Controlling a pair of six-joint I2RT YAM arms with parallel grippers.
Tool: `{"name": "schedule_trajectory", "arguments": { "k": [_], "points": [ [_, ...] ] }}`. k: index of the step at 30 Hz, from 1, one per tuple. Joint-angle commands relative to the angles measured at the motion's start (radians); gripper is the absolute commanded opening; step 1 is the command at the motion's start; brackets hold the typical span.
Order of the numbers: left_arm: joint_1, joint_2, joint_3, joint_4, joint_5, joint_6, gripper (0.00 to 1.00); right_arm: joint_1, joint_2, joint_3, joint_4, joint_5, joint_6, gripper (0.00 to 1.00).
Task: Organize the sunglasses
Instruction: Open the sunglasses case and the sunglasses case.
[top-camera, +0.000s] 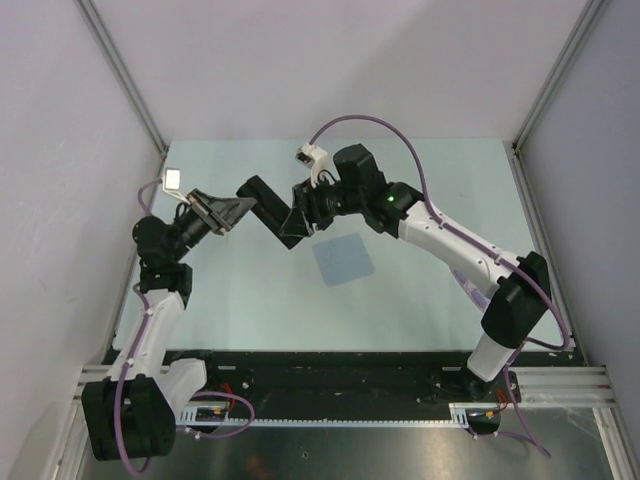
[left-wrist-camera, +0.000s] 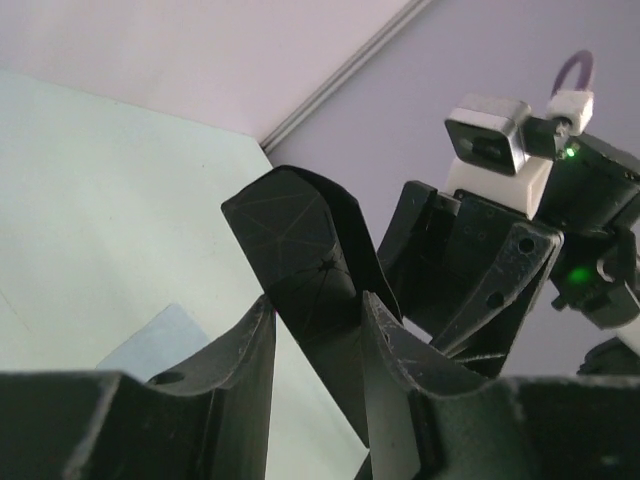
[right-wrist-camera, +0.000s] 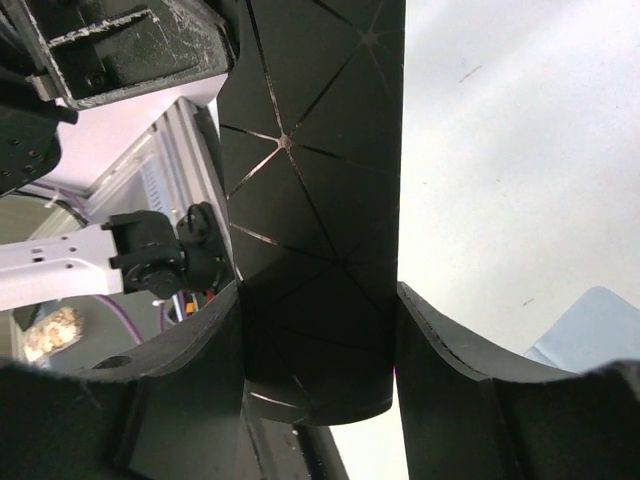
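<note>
**Supervisor:** Report, left to right.

**Operator:** I start with the left gripper (top-camera: 228, 210). On my overhead view it reaches in toward the middle of the table (top-camera: 250, 300). Its jaws pinch the left end of the black case (top-camera: 268, 205). My left wrist camera agrees: the black case (left-wrist-camera: 310, 270) stands between the two fingers (left-wrist-camera: 245, 355), and both press on it.

**Supervisor:** Condition of the case?

**Operator:** It is matt black with faint triangular crease lines, and it is straight between the two arms. I cannot tell how far it sits off the table.

**Supervisor:** Right side?

**Operator:** The right gripper (top-camera: 305, 205) has its jaws clamped on the other end. In my right wrist view the black case (right-wrist-camera: 320, 250) fills the gap between the fingers (right-wrist-camera: 200, 385), touching both. The left gripper (right-wrist-camera: 110, 50) shows at the top left of that view.

**Supervisor:** Anything else on the surface?

**Operator:** A light blue cloth (top-camera: 343, 260) lies flat on the table. It is on the near side of the right gripper and apart from both grippers.

**Supervisor:** The sunglasses?

**Operator:** They show in none of my three views, so I cannot tell where they are.
</note>
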Motion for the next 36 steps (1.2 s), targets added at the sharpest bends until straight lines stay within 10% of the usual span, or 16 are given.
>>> {"name": "schedule_trajectory", "arguments": {
  "k": [1,36],
  "points": [
    [-0.004,0.013,0.070,0.017,0.174,0.152,0.01,-0.003,-0.104,0.028,0.097,-0.192,0.057,0.26],
    [0.000,0.502,0.139,0.064,0.081,0.254,0.01,-0.176,0.056,-0.170,0.549,-0.293,0.501,0.25]
  ]
}}
